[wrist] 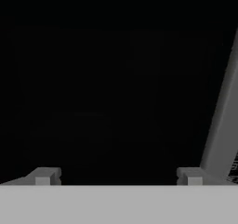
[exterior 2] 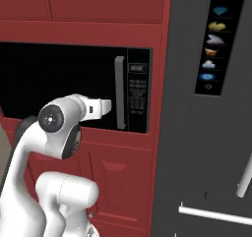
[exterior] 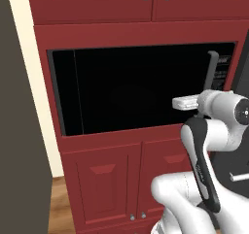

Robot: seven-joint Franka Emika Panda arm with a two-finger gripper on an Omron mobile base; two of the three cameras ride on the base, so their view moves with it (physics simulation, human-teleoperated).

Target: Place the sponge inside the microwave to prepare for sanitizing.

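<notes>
1. Fingertips (wrist: 44,175) sit wide apart, the gripper (wrist: 116,179) open and holding nothing.
2. Just ahead, the handle (wrist: 223,121) stands by the right fingertip.
3. Behind it, the microwave (exterior: 136,90) is shut, set in red cabinets (exterior: 112,179).

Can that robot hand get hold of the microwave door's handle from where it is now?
Probably yes. The open gripper faces the closed door of the microwave, and the handle stands just beside one finger, with nothing between them.
</notes>
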